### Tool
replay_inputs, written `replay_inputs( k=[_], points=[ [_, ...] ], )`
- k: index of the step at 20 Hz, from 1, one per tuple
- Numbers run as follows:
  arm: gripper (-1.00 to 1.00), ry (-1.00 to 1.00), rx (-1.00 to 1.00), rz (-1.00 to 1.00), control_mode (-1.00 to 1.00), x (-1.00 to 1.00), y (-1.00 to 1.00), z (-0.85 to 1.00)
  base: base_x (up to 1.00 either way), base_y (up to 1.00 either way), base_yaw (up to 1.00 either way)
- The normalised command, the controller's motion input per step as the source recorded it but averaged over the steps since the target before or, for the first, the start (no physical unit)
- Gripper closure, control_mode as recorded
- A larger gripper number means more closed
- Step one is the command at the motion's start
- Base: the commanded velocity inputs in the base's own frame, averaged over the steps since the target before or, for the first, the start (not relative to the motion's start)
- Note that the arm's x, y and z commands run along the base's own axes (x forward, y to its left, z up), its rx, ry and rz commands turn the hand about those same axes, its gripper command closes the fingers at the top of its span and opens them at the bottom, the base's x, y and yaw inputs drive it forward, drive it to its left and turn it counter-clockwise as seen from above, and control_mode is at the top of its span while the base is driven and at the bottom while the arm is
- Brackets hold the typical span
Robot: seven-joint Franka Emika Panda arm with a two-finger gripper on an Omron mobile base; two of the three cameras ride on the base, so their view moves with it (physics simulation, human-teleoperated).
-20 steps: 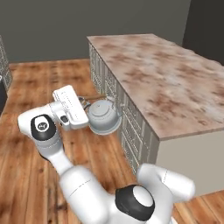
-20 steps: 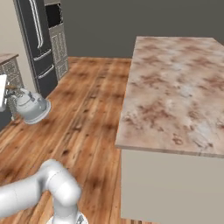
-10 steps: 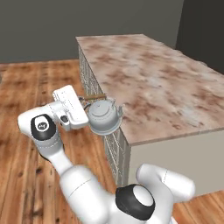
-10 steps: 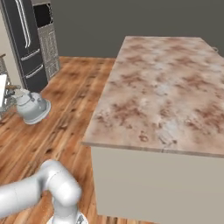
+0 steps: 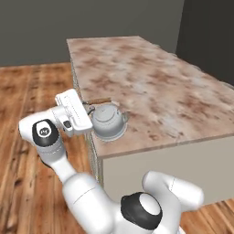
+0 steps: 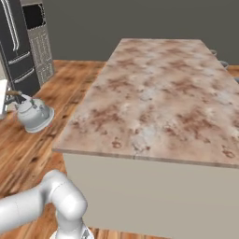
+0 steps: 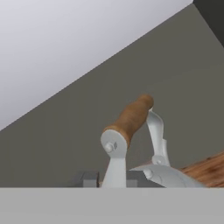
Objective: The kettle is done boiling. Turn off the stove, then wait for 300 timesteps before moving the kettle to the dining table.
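kettle body cut off below, pincer fingertips hidden behind handle

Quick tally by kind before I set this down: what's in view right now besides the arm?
Kettle, carried tilted by its wooden-barred handle in the shut pincer: 1
Dining table, marbled top: 1
Black fridge: 1
Cabinet column with a dark oven: 1
Total: 4

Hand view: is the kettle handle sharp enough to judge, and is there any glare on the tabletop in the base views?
Hand view: wooden bar crisp, kettle body cut off at the bottom. Left base view: dining table evenly lit, matte, no glare; kettle slightly soft. Right base view: same flat light, no hard shadows.
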Motion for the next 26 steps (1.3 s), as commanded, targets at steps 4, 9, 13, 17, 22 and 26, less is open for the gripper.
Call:
replay_inputs(
  k=[4,9,13,17,22,26],
  points=[
    [1.00,0.00,0.00,0.00,1.00,0.00,0.00,0.00,0.11,-0.71,0.00],
    [1.00,0.00,0.00,0.00,1.00,0.00,0.00,0.00,0.09,-0.69,0.00],
    [1.00,0.00,0.00,0.00,1.00,0.00,0.00,0.00,0.11,-0.72,0.00],
    [1.00,0.00,0.00,0.00,1.00,0.00,0.00,0.00,0.13,-0.76,0.00],
    [1.00,0.00,0.00,0.00,1.00,0.00,0.00,0.00,0.14,-0.75,0.00],
    [1.00,0.00,0.00,0.00,1.00,0.00,0.00,0.00,0.19,-0.72,0.00]
  ],
)
